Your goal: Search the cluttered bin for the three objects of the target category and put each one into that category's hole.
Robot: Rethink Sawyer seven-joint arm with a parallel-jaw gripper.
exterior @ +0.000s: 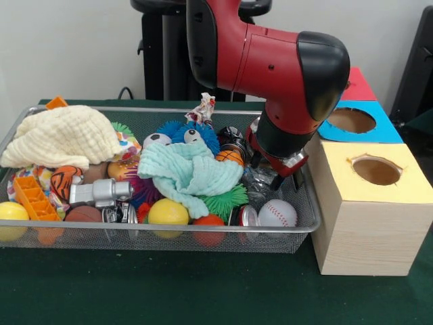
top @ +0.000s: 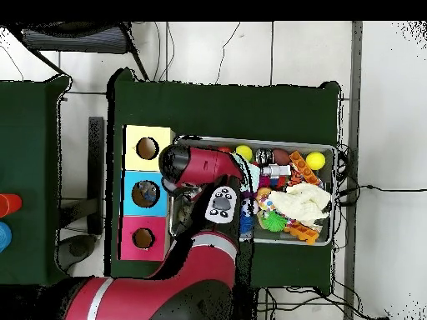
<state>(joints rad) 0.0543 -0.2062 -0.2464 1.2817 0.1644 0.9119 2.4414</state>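
Observation:
The silver wire-mesh bin [exterior: 169, 230] is full of clutter; it also shows in the overhead view [top: 275, 142]. My gripper [exterior: 276, 176] is lowered into the bin's right end, close to the wall beside the boxes. A see-through creased plastic piece [exterior: 260, 180] lies right at the gripper among shiny cans; I cannot tell whether it is held. Other clear pieces are hidden. The red-topped box [exterior: 357, 85] stands farthest back, its hole hidden there. The overhead view shows the red-topped box's hole [top: 143, 238]. In that view the arm [top: 204, 167] covers the gripper.
The yellow-topped box [exterior: 379, 203] and the blue-topped box [exterior: 385, 130] stand against the bin's right side. In the bin lie a cream cloth [exterior: 64, 135], a mint cloth [exterior: 189, 172], a baseball [exterior: 277, 213], a yellow ball [exterior: 167, 213], an orange tray [exterior: 34, 198] and cans.

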